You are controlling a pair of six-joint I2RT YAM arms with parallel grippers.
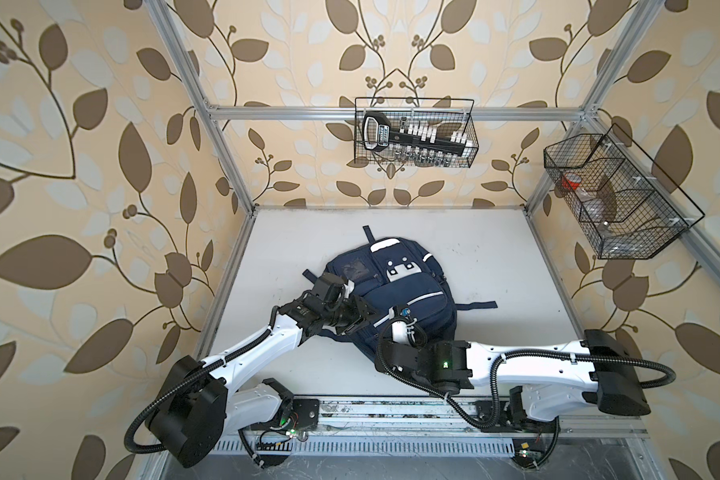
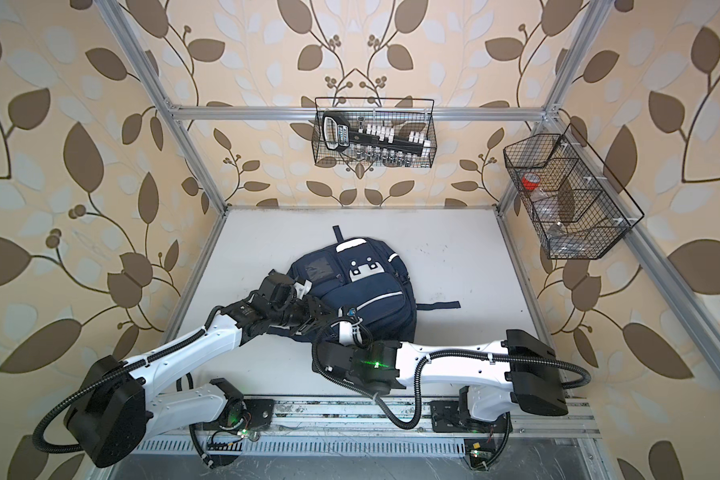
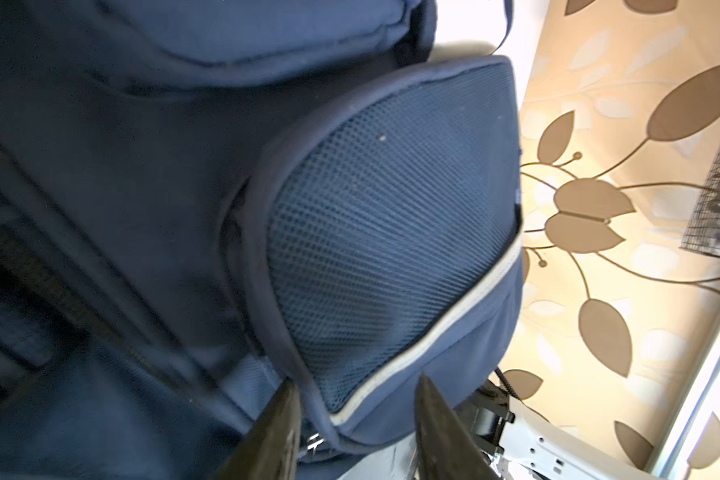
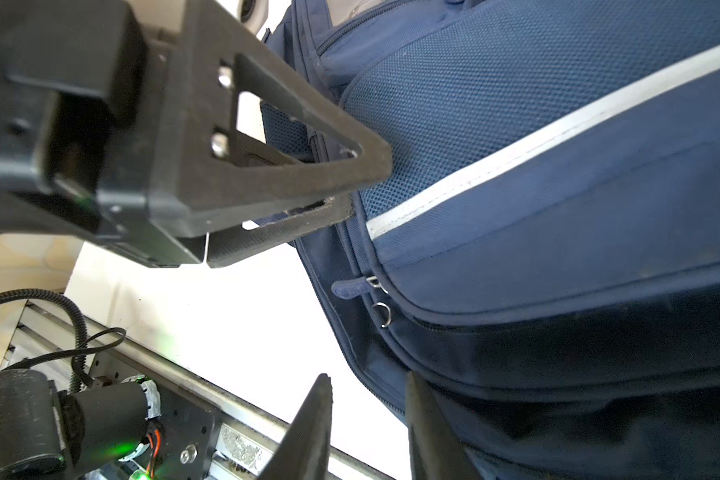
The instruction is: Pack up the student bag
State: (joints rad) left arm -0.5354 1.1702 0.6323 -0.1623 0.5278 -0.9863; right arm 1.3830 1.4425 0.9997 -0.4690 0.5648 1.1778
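Note:
The student bag (image 1: 408, 299) (image 2: 371, 299), navy with white stripes, lies flat on the white table (image 1: 495, 257). My left gripper (image 1: 364, 320) (image 2: 316, 318) is at the bag's near left side. In the left wrist view the left gripper (image 3: 356, 382) has the corner of the mesh side pocket (image 3: 383, 232) and its white piping filling the space between its fingers. My right gripper (image 4: 366, 376) is at the bag's near edge, fingers a little apart, with table showing between them and the bag's seam against one finger. A zipper pull (image 4: 350, 289) hangs nearby. From above, the right wrist (image 1: 400, 328) hides its fingers.
A wire basket (image 1: 416, 133) holding a tool set hangs on the back wall. Another wire basket (image 1: 616, 195) hangs on the right post. A bag strap (image 1: 479, 304) lies on the table to the right. Both arm bases sit on a rail (image 1: 391, 409) at the front edge.

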